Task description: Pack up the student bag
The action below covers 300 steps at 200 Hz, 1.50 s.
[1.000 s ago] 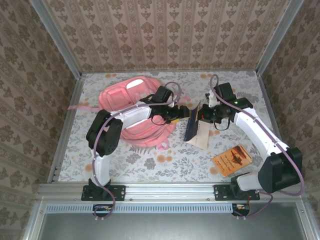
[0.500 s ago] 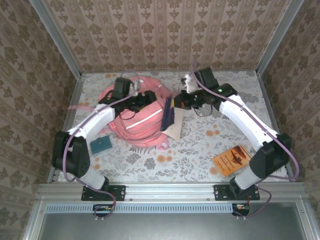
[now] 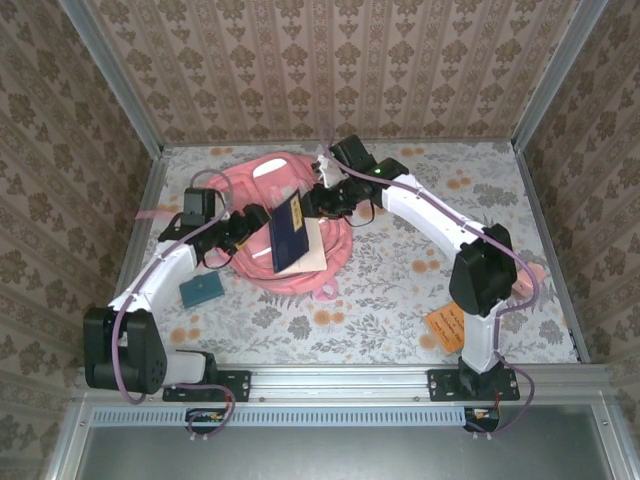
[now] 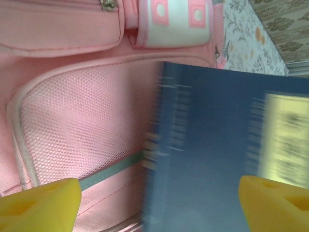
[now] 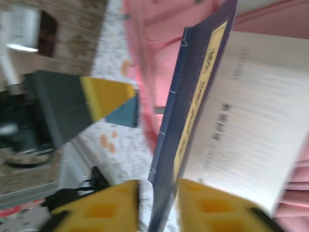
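Hovering over the student bag (image 3: 240,183), our right gripper (image 3: 312,200) is letting go of a blue book (image 3: 288,232). Our left gripper (image 3: 250,218) seems spread wide.

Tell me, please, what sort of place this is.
Probably a robot test cell dressed up like a home. Its wallpaper-patterned panels sit in a bare metal frame, the table has a floral cover, and the left arm and right arm are bolted to a rail.

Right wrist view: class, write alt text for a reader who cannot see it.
The right tool, yellow-fingered, is letting go of a dark blue book's edge, pale printed pages fanning right. Behind it lies the pink student bag, with floral table to the left.
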Each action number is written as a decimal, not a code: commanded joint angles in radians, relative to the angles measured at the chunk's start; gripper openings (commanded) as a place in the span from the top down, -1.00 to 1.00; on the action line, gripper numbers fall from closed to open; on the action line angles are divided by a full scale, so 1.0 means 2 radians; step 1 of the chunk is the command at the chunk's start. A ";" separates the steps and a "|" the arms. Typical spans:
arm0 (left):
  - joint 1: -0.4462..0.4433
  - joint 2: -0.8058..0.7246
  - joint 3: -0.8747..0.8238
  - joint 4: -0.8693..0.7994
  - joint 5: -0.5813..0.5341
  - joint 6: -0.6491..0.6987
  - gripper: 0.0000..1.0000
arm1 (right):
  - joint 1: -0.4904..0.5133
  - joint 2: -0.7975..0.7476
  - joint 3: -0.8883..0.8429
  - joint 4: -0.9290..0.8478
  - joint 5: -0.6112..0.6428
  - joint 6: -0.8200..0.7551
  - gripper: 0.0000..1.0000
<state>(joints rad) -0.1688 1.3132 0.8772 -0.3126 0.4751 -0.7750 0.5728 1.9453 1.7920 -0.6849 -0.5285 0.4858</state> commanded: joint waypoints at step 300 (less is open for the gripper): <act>-0.032 0.060 0.006 0.187 0.135 -0.101 0.91 | -0.080 -0.127 -0.268 0.236 -0.001 0.152 -0.52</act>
<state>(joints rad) -0.2230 1.5185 0.8989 -0.0723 0.7708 -0.8536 0.4431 1.8702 1.4090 -0.4995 -0.4328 0.5911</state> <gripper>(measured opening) 0.107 0.710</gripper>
